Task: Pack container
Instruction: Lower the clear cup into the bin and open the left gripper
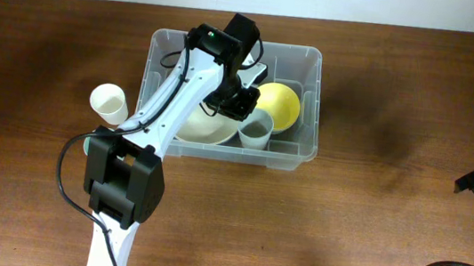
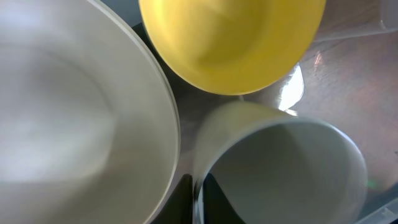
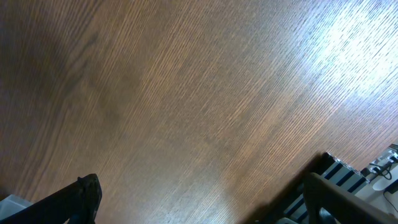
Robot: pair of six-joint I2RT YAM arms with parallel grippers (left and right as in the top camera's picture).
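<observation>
The large rectangular clear plastic container (image 1: 312, 65) stands on the brown wooden surface (image 1: 386, 240), near its far edge and about midway along it. Inside are a cream round bowl (image 1: 203, 129) at the near-left corner, a yellow round bowl (image 1: 283, 104) toward the right wall, and a pale grey cup (image 1: 255, 131) upright between them by the near wall. A white cup (image 1: 109, 102) sits outside, just beside the container's left wall.

The left tool (image 1: 240, 106) reaches down into the container at the pale grey cup's rim. Whether it is clamped on the cup wall or apart cannot be told. The right tool (image 3: 200, 186) is spread wide over bare surface near the right edge and holds nothing.

The step in hand is judged to be seating the pale grey cup.

1. Confirm the cup base rests flat on the container floor.
2. Part the left tool only enough to clear the cup wall, because both bowls lie close.
3. Lift straight up past the container rim to avoid tipping the cup.
</observation>
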